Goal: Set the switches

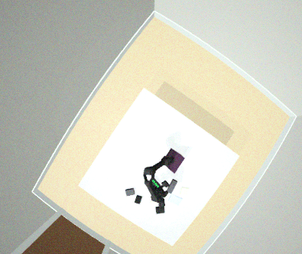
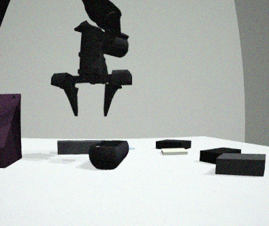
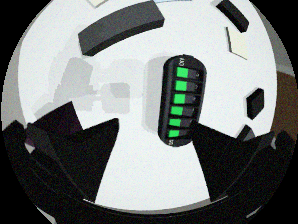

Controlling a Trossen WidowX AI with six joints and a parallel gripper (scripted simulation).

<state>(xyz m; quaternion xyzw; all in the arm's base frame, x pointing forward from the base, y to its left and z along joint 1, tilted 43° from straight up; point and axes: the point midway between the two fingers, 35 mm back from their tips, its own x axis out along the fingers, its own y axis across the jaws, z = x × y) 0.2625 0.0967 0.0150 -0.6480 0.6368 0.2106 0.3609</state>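
Unit's (image 1: pixel 156 181) (image 2: pixel 108 155) (image 3: pixel 183 100) underside label hidden; switch numerals too small to read.

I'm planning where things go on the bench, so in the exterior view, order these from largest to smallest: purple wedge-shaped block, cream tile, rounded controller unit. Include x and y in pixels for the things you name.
1. Purple wedge-shaped block (image 2: pixel 9 131)
2. Rounded controller unit (image 2: pixel 107 157) (image 3: pixel 169 100)
3. Cream tile (image 2: pixel 174 152) (image 3: pixel 236 45)

Top view high overhead, exterior low and close from the side, wrist looking down, all sharing the bench (image 1: pixel 119 153) (image 2: pixel 120 197) (image 3: pixel 140 175).
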